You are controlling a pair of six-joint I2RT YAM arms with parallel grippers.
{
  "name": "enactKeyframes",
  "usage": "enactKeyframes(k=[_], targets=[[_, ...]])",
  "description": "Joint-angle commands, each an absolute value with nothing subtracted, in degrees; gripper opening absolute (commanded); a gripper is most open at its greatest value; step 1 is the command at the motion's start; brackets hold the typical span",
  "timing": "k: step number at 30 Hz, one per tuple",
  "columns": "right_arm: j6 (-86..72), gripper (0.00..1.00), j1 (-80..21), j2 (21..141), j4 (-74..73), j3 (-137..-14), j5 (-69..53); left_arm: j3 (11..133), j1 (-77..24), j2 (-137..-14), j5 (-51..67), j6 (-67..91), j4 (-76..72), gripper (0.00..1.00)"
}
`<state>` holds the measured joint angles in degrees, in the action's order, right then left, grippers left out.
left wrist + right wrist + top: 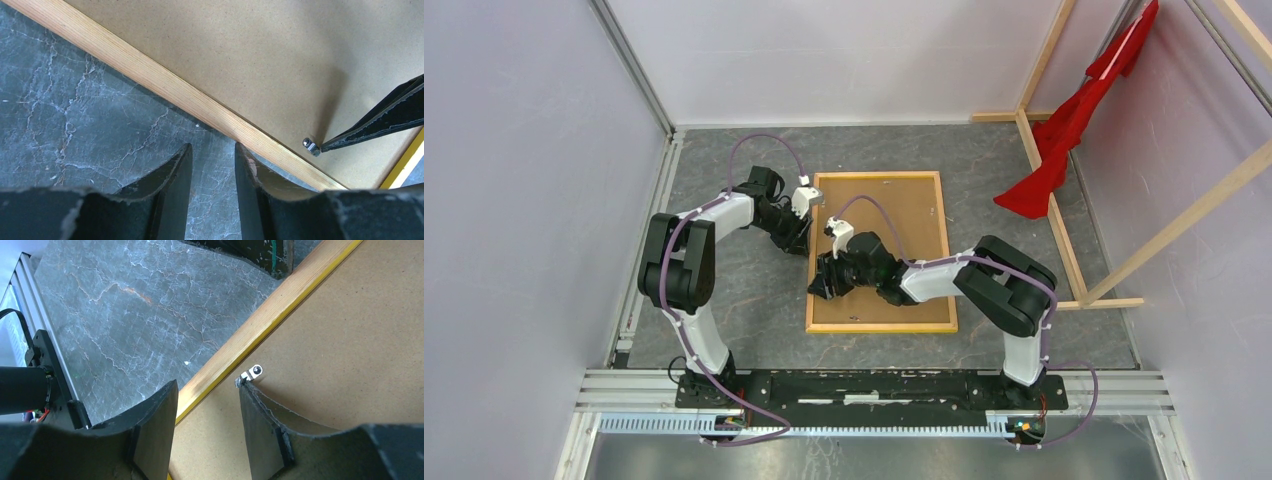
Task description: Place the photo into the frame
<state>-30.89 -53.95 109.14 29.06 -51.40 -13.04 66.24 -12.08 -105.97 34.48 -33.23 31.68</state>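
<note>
Grey marbled table (754, 290) is occupied by the frame (879, 326), laid face down, backing board (894, 220) inside; the photo cannot be seen. Left gripper (212, 155) and right gripper (207, 390) are held apart, empty, at one rail. The frame could be shoved if the metal tab (254, 372) is missed.

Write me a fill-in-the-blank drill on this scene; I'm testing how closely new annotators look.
1. The frame lies back-up, holding a ___ backing board.
2. The cloth draped on the wooden beams is ___.
3. In the top view, the left gripper and right gripper are both at the frame's ___ long rail.
4. Beside the right gripper's finger sits a small shiny tab made of ___.

Missing words: brown; red; left; metal.
</note>
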Motion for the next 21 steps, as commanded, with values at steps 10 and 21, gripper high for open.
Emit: enactKeyframes(k=[10, 21], targets=[[-30.88, 0.55, -54.45, 112.46, 25.14, -52.95, -11.43, 66.36, -12.66, -105.12, 33.93, -36.47, 31.85, 0.43], [-31.20, 0.54, -53.66, 113.99, 26.19, -53.35, -11.31, 66.27, -12.74, -104.86, 33.73, -36.61, 31.90, 0.43]])
